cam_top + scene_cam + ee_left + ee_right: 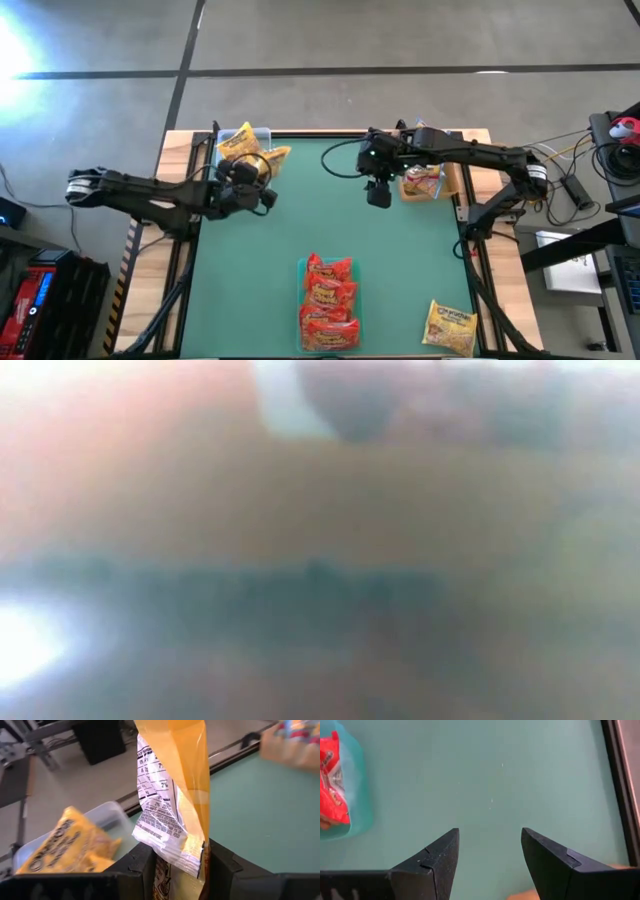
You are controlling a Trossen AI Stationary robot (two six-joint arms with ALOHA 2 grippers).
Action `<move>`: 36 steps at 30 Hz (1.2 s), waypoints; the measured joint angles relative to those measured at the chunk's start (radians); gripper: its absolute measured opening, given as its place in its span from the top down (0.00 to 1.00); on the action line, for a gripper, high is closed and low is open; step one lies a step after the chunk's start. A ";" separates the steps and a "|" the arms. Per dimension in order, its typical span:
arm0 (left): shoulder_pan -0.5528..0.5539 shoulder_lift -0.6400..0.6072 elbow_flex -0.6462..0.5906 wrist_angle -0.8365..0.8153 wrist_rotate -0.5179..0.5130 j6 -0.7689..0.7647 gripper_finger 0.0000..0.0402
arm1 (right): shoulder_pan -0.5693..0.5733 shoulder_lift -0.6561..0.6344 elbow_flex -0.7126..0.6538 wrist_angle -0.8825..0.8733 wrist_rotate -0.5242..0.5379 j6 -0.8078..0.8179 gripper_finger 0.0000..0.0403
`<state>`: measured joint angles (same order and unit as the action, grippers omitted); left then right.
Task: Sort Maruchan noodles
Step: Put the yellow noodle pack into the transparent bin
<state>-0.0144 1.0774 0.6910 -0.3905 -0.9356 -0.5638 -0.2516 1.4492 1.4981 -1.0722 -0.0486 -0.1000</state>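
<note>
Gripping yellow packet [175, 795], left gripper [180, 865], wrist view only

"2%" on held yellow packet [172, 795]

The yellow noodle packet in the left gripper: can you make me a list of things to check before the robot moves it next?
1. Left gripper holds the yellow noodle packet: ok, fingers clamp its lower end.
2. Clear tray near it has room: cannot tell, yellow packets already lie in it.
3. Right gripper is empty: ok, open over bare green mat.
4. Arms are apart: ok, the right gripper sits well across the table in the high view.
5. Red packets are sorted in their tray: ok.
6. Loose yellow packet on the mat's corner is sorted: not ok.
</note>
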 joint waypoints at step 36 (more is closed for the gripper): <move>0.031 -0.196 -0.231 -0.140 0.011 -0.328 0.75 | 0.000 -0.204 -0.262 0.144 -0.001 0.083 0.50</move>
<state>0.0166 0.8809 0.4603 -0.5308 -0.9241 -0.8917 -0.2512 1.2453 1.2362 -0.9286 -0.0498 -0.0173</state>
